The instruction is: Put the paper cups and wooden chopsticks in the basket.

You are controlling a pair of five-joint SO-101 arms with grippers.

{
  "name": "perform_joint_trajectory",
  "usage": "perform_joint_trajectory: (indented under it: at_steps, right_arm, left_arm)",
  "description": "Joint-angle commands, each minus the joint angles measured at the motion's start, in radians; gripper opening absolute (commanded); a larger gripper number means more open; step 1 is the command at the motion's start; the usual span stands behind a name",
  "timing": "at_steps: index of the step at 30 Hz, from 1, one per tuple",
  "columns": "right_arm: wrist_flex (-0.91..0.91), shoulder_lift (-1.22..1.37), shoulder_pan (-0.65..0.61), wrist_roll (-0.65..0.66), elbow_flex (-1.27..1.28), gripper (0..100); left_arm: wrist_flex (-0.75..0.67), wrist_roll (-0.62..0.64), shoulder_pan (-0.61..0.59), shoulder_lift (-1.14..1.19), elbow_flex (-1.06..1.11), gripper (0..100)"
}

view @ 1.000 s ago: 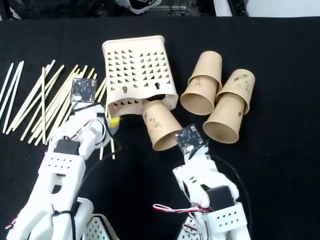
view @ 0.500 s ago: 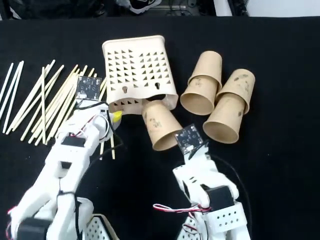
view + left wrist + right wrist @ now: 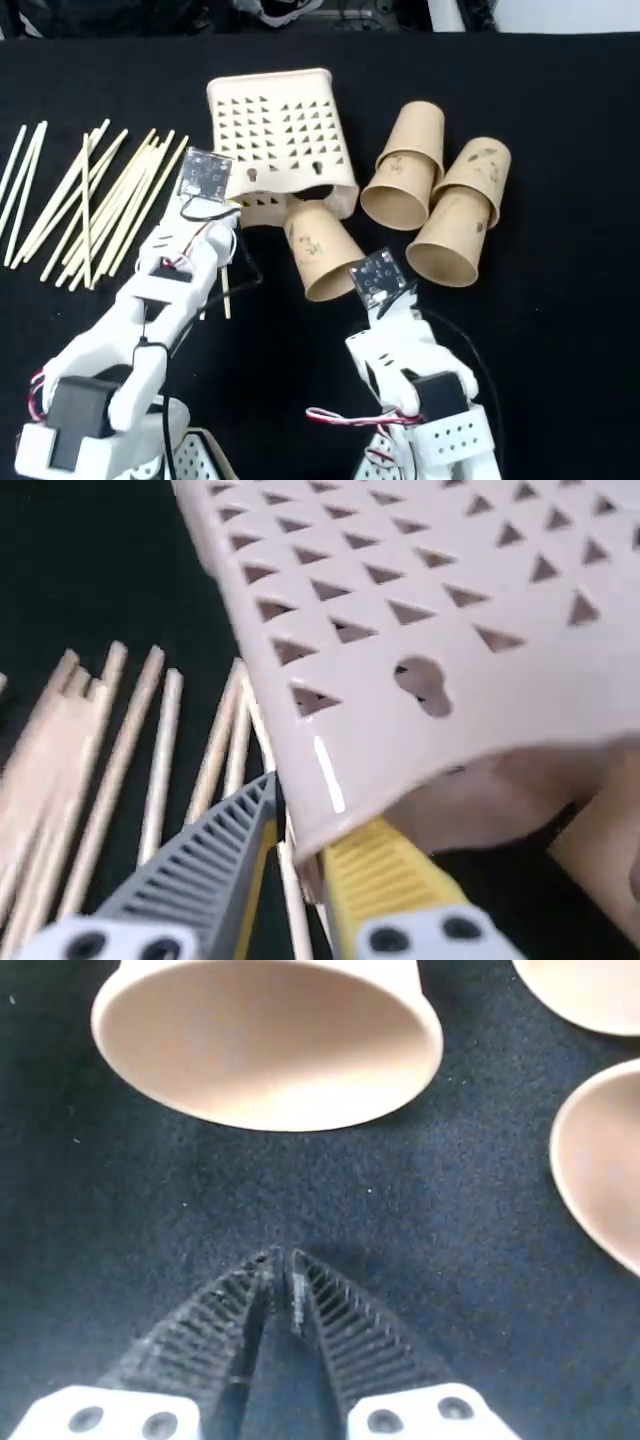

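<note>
Cream plastic basket (image 3: pixel 280 120) lies on its side toward the table's (image 3: pixel 570 90) far edge, with wooden chopsticks (image 3: pixel 110 200) fanned toward the left edge, one paper cup (image 3: pixel 320 250) at its mouth and two stacked pairs of cups (image 3: pixel 405 165) toward the right edge. The left gripper (image 3: pixel 300 815) sits at the basket's rim, jaws narrowly parted, closing on its wall. The right gripper (image 3: pixel 283 1258) rests just short of the lone cup, fingers closed together, empty.
</note>
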Motion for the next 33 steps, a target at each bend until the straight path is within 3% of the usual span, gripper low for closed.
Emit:
perform_joint_trajectory:
  at_steps: [1,9,12,19,33]
  right_arm:
    - [0.005,-0.016,-0.012,0.003,-0.004,1.2]
    - [0.005,-0.016,-0.012,0.003,-0.004,1.2]
    - [0.005,-0.016,-0.012,0.003,-0.004,1.2]
    - [0.005,-0.016,-0.012,0.003,-0.004,1.2]
    - [0.005,-0.016,-0.012,0.002,-0.004,1.2]
  left_arm:
    - [-0.017,-0.003,0.019,-0.005,-0.073,3]
    - [0.018,0.077,0.007,-0.058,-0.101,3]
    - [0.187,0.157,0.008,-0.146,-0.156,3]
    - [0.729,0.302,0.016,-0.310,-0.426,3]
    - [1.209,0.382,0.079,-0.315,-0.866,3]
